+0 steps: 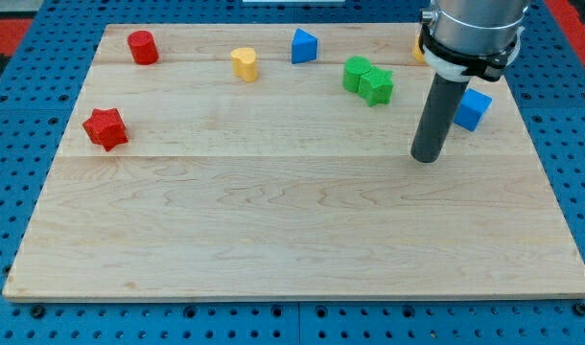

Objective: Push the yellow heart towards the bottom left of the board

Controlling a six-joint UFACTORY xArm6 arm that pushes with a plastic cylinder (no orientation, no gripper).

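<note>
nothing done yet tbh, yellow heart (244, 63) sits up top of the worktop (292, 240), my tip (425, 158) well off right, no claw here

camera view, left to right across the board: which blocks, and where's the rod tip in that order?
red star → red cylinder → yellow heart → blue triangular block → green blocks → my tip → blue cube. An orange-yellow block behind the rod is left out, mostly hidden.
</note>
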